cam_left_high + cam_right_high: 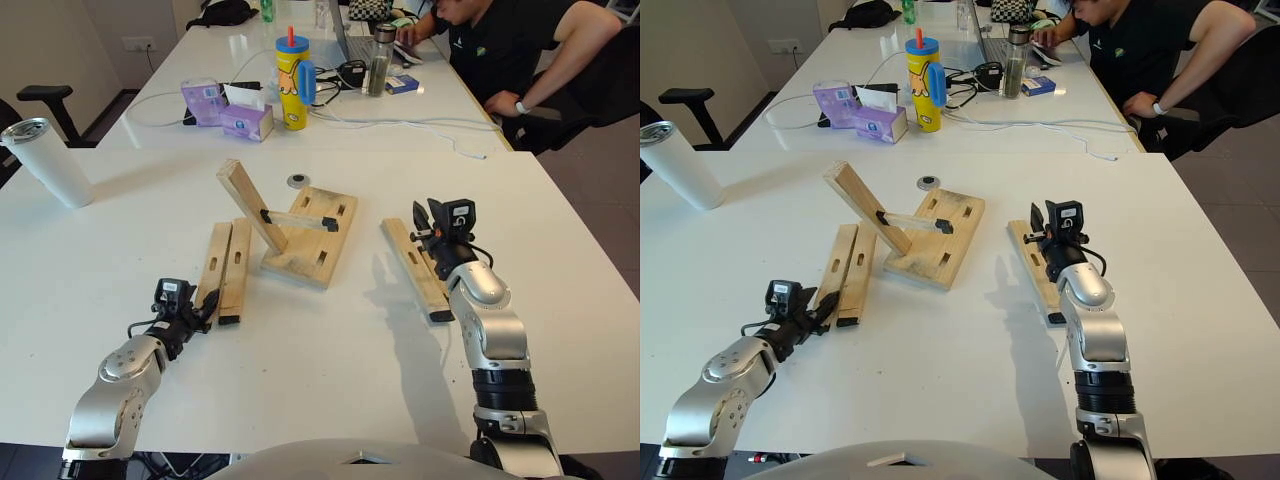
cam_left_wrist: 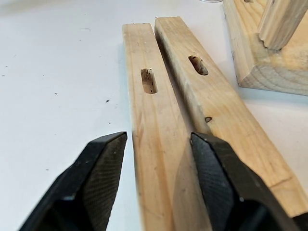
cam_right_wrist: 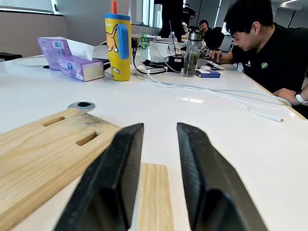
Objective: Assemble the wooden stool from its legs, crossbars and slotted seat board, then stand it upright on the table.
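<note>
While both are gaping, the left gripper [image 1: 207, 302] is straddling the outer leg [image 1: 213, 258] — the right gripper [image 1: 428, 215] hovering over the lone leg [image 1: 405, 255].

Cropped at the view's edge: seat board [image 2: 255, 60] and leaning leg [image 2: 281, 19]

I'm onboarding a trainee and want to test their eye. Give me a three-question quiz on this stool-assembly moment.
1. True or false: one leg leans up from the seat board.
2. How many legs lie flat on the table? A two, B three, C four.
3. Is it the left hand or the right hand that is over the lone leg, apart from the pair?
Key: 1 true; 2 B; 3 right.
</note>
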Robot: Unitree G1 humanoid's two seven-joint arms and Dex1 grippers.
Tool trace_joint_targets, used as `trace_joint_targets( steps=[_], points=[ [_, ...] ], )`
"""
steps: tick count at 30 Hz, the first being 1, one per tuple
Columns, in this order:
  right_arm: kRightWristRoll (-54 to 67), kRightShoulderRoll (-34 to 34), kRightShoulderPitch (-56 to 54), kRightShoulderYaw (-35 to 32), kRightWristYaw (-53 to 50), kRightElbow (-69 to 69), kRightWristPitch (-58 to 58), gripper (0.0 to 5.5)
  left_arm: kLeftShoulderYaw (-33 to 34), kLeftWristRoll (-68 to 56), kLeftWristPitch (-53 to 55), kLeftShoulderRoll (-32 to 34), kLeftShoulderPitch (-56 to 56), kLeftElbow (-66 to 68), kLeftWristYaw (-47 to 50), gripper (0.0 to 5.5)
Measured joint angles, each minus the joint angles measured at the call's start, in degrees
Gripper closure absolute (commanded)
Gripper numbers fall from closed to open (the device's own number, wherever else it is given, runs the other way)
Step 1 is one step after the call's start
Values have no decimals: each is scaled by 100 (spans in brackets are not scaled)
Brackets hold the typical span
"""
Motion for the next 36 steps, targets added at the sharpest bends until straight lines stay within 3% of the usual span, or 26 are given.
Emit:
trace_joint_targets(
  steps=[7, 14, 16, 26, 36],
  points=[
    [12, -12, -101, -7, -1, 101, 8, 421, 412, 0, 215, 12, -160, 175, -24, 306],
    [29, 1, -340, -90, -43, 321, 47, 421, 505, -65, 518, -87, -353, 478, -65, 196],
    [29, 0, -398, -94, -35, 377, 38, 421, 509, -15, 497, -165, -392, 540, -45, 196],
    [25, -35, -645, -82, 144, 591, 25, 421, 496, 257, 305, -448, -494, 660, 113, 346],
    [86, -113, -1286, -142, 272, 847, 22, 421, 647, 375, -221, -653, -775, 787, 259, 345]
  ],
)
